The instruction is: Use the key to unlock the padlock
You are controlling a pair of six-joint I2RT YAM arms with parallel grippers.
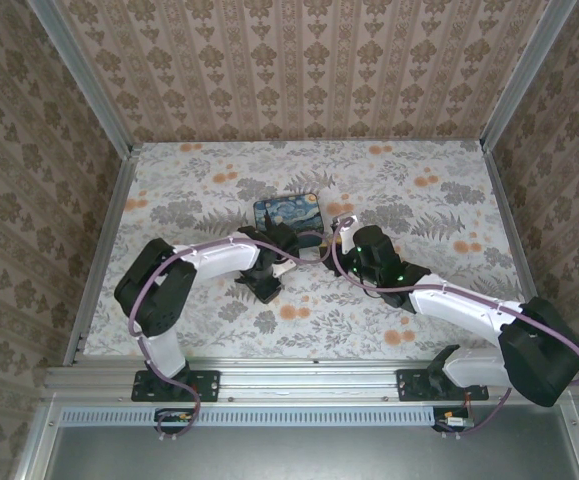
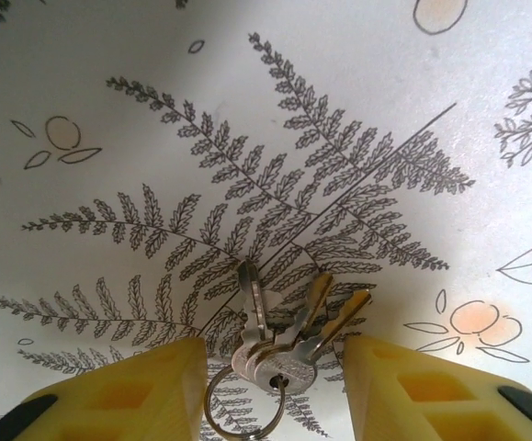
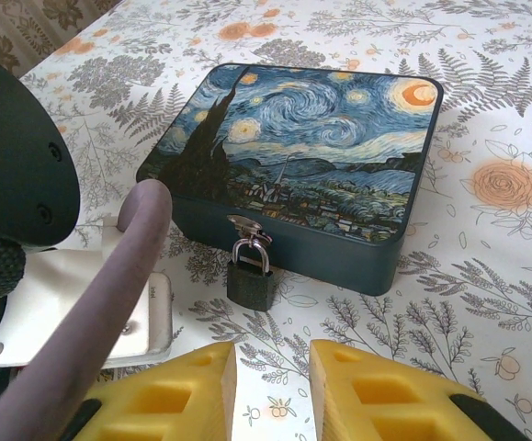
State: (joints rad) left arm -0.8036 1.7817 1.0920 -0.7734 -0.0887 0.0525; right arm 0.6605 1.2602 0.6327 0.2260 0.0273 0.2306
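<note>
Left claw [image 2: 273, 360]: jaws moderately apart, holding nothing. Key [image 2: 343, 312] lies flat on the fern-print table [image 2: 385, 110] between my yellow fingers, fanned with two others on one wire ring [image 2: 208, 404]. Right claw [image 3: 273, 366]: narrow gap, empty, aimed at padlock [image 3: 250, 281], which hangs from the hasp on the near wall of the painted box [image 3: 321, 147].

Risks, my read: closing pinches the stacked key heads, blades splay, wrong key gets presented. The keys are thin smooth metal lying flat, so my blocky pads may slide over them. Padlock is a small dark-grey body on a thin shackle and dangles free. It'll swing away on insertion unless the right claw steadies it.
</note>
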